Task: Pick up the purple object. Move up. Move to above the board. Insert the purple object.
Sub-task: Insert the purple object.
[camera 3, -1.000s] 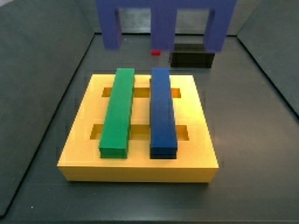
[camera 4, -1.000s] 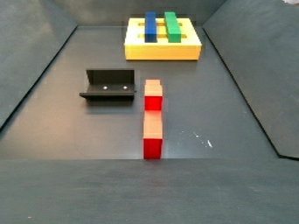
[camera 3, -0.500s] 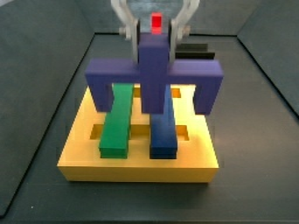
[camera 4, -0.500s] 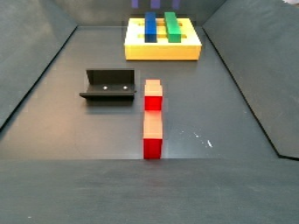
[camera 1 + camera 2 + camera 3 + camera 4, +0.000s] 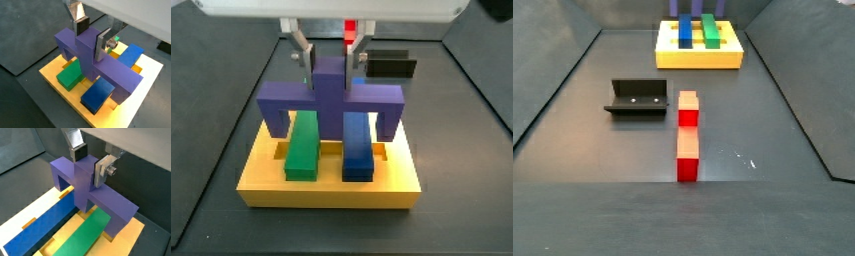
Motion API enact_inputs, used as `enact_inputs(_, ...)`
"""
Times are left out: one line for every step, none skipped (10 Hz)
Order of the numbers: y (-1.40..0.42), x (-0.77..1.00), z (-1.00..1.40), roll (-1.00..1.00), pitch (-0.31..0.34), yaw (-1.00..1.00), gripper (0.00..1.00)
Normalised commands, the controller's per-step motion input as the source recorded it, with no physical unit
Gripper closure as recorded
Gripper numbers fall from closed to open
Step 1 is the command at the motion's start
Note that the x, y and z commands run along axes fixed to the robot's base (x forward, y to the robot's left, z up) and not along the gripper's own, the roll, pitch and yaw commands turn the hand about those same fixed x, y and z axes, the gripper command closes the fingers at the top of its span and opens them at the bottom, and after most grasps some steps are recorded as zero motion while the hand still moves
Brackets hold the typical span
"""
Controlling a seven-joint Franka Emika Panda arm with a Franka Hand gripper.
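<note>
My gripper [image 5: 331,60] is shut on the raised middle stub of the purple object [image 5: 331,100]. It holds the object upright over the yellow board [image 5: 331,190]. The crossbar spans a green bar [image 5: 302,145] and a dark-blue bar [image 5: 358,145] that lie in the board. The two legs hang outside the bars, down near the board's top. Both wrist views show the fingers [image 5: 80,26] [image 5: 79,153] clamping the purple object [image 5: 100,67] [image 5: 87,188] above the board [image 5: 152,67] [image 5: 133,240]. In a side view only the tips [image 5: 676,6] of the legs and of the prong between them show above the board [image 5: 700,55].
The dark fixture [image 5: 636,97] stands on the grey floor beyond the board; it also shows in a side view [image 5: 392,66]. A red and tan post [image 5: 687,135] stands mid-floor, its red top behind the gripper [image 5: 350,24]. Grey walls enclose the floor.
The purple object has come from high at the back to over the board and then moved down. Its legs now straddle the green and blue bars.
</note>
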Motion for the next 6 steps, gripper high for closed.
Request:
enact_inputs(0.0, -0.01, -0.25, -0.03, -0.067, 0.08, 1.0)
enact_inputs(0.0, 0.0, -0.28, -0.04, -0.063, 0.11, 1.0)
enact_inputs(0.0, 0.0, -0.31, -0.04, -0.059, 0.1, 1.0)
enact_inputs(0.0, 0.0, -0.34, -0.03, -0.073, 0.08, 1.0)
enact_inputs(0.0, 0.0, -0.32, -0.04, -0.067, 0.07, 1.0)
enact_inputs(-0.02, 0.0, -0.24, -0.05, -0.039, 0.09, 1.0)
